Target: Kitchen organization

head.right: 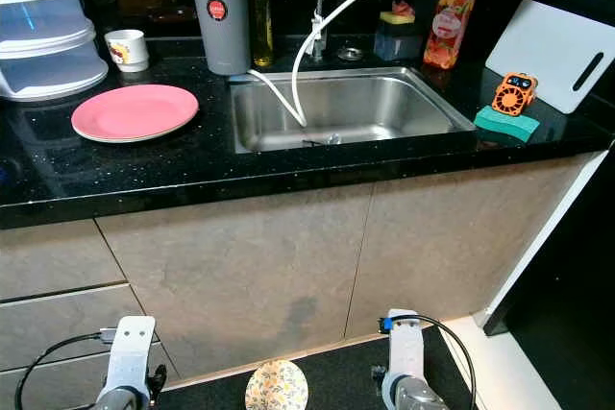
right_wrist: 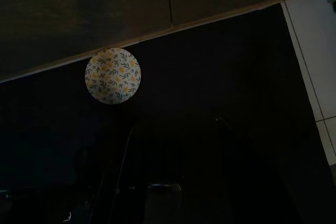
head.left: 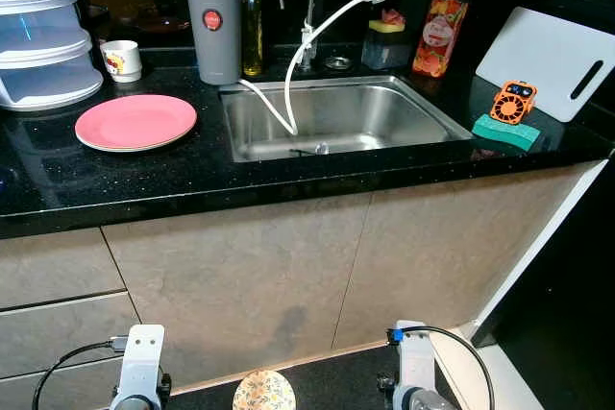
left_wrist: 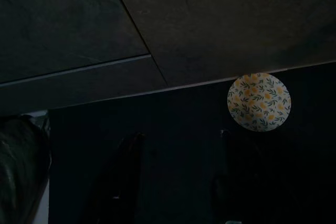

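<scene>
Both silver arms are hanging low before the beige cabinet front (head.left: 288,266), cut off by the lower frame edge. Dark wrist views are hiding the left gripper (left_wrist: 178,177) and right gripper (right_wrist: 173,166); whether their jaws are apart cannot be told. Between them, a small round plate with a yellow floral pattern (head.left: 263,391) is lying on the dark floor mat (head.right: 336,372). Above, a round pink plate (head.left: 135,121) is sitting on the black speckled countertop (head.left: 192,175), left of the steel sink (head.left: 336,117).
</scene>
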Available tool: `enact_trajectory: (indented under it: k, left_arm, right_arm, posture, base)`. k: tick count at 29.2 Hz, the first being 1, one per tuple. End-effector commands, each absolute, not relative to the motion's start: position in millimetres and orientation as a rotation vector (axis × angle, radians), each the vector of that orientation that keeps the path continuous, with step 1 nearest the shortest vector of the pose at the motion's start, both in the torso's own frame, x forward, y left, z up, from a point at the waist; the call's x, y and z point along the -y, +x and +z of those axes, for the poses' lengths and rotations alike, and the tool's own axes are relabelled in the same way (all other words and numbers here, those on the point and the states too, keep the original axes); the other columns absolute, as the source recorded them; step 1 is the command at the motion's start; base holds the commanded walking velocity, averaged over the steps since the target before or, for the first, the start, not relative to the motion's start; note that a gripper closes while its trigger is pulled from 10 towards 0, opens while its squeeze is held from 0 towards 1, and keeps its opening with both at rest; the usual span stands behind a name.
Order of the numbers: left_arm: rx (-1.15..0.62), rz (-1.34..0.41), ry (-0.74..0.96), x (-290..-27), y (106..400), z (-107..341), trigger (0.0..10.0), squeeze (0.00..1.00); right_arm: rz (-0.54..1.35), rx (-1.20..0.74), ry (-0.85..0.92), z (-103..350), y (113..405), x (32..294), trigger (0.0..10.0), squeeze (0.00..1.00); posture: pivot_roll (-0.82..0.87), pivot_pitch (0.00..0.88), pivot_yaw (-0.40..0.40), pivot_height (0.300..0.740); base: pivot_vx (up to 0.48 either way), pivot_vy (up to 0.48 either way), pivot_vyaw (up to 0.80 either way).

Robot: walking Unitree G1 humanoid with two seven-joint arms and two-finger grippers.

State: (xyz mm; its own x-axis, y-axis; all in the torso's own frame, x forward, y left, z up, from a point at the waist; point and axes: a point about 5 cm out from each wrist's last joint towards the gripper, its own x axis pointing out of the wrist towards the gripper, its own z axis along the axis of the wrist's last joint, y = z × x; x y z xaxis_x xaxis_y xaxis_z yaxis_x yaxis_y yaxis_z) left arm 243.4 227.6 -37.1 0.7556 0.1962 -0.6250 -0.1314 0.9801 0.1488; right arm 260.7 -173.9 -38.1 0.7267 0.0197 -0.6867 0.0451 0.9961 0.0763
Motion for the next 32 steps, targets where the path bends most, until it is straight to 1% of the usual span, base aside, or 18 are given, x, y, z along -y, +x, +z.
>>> enact_trajectory:
  k: [1,9,15,18,20,27,32]
  left_arm:
    - [-0.713,0.189,0.101,-231,238,-40,10.0,0.00]
    - [-0.737,0.188,0.068,-225,233,-46,10.0,0.00]
    - [-0.737,0.171,0.047,-221,236,-45,10.0,0.00]
    - [-0.714,0.222,-0.061,-222,241,-41,10.0,0.00]
    - [-0.705,0.222,-0.048,-223,244,-39,10.0,0.00]
    - [-0.686,0.179,-0.101,-219,251,-35,10.0,0.00]
    - [-0.666,0.165,-0.076,-219,255,-31,10.0,0.00]
  right_arm:
    - [-0.014,-0.762,0.088,-39,260,173,10.0,0.00]
    - [-0.016,-0.770,0.074,-40,258,173,10.0,0.00]
    - [-0.012,-0.768,0.067,-39,260,173,10.0,0.00]
    - [-0.007,-0.764,0.065,-37,263,172,10.0,0.00]
    - [-0.009,-0.768,0.075,-37,264,171,10.0,0.00]
    - [-0.010,-0.764,0.089,-34,268,169,10.0,0.00]
    - [-0.012,-0.763,0.092,-33,268,169,10.0,0.00]
  posture:
    - [0.01,0.051,-0.035,0.740]
    - [0.03,0.018,-0.034,0.740]
    - [0.04,0.000,-0.044,0.740]
    - [0.05,0.000,-0.048,0.740]
    - [0.05,0.000,-0.048,0.740]
    - [0.06,0.000,-0.039,0.740]
    - [0.07,0.000,-0.041,0.740]
  base:
    - [0.000,0.000,0.00]
    - [0.000,0.000,0.00]
    - [0.000,0.000,0.00]
    - [0.000,0.000,0.00]
    - [0.000,0.000,0.00]
    - [0.000,0.000,0.00]
    - [0.000,0.000,0.00]
